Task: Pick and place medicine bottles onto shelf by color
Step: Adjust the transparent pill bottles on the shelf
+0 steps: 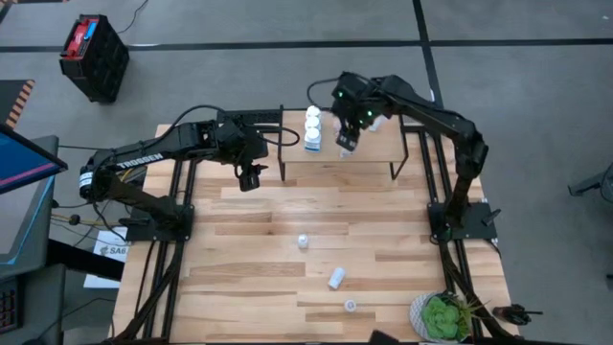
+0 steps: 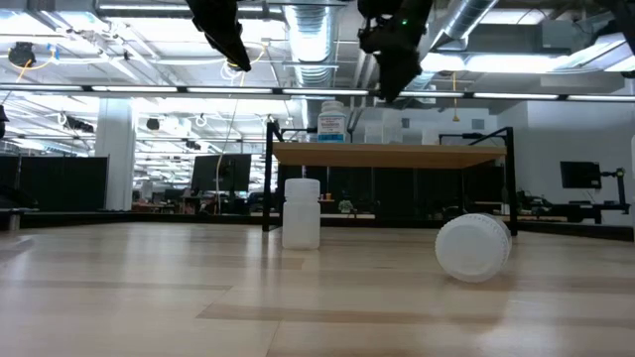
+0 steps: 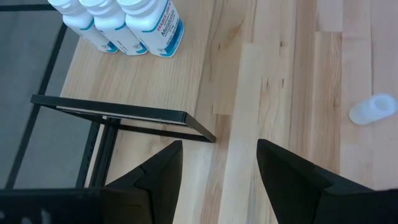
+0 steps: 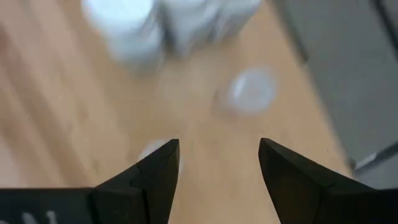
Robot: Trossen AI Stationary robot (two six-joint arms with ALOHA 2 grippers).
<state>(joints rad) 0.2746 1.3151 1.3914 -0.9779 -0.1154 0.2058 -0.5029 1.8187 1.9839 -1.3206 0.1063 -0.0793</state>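
Nearest to the low camera, one white bottle (image 2: 473, 247) lies on its side on the table (image 1: 249, 278), another (image 2: 302, 212) stands upright, and a third (image 1: 351, 305) sits close to the front edge. On the shelf (image 1: 374, 158), a row of bottles (image 1: 312, 129) stands at the left end. Just beside them hangs the right pincer (image 1: 345, 146), released and empty. Raise it straight first, so the row is not knocked. Left pincer (image 1: 251, 179), also released, waits beside the shelf.
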